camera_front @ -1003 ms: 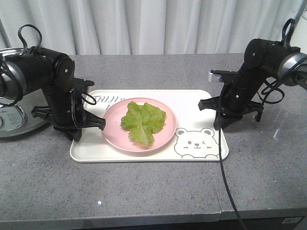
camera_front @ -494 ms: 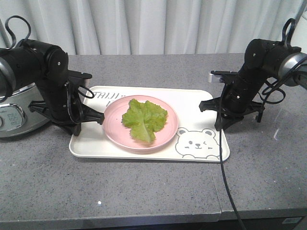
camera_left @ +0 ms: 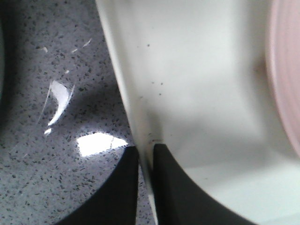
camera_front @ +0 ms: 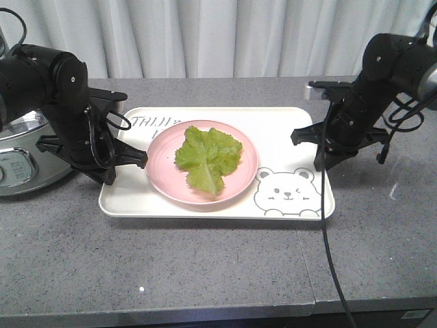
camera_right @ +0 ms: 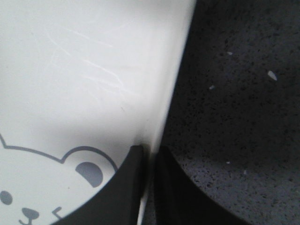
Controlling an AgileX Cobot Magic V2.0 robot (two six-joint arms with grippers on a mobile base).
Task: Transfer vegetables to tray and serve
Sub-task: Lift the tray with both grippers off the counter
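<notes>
**Tray gripped at both ends and on the move**

The left claw [camera_left: 146, 149] is pressed together on the tray's [camera_front: 273, 133] left rim, one finger outside the rim and one inside. The right claw [camera_right: 150, 150] pinches the right rim in the same way, with the bear [camera_front: 287, 193] drawing just inside its inner finger. Between the two claws sits the pink plate [camera_front: 164, 181], nearer the left claw. The lettuce [camera_front: 208, 156] lies flat in the plate's middle, well clear of both claws.

Against the front view a second ago, both arms stand higher and the tray sits further up the frame and looks a little larger. The right end has shifted most. Plate and leaf have travelled with it and kept their place on the tray. I read this as the tray being raised off the desk [camera_front: 205, 273], though no gap under it shows plainly.

The leaf is therefore already on the tray, by way of the plate, and the serving carry is under way. Both claws must travel evenly, or the plate may slide. The cooker [camera_front: 17, 167] stands close outside the left claw.
</notes>
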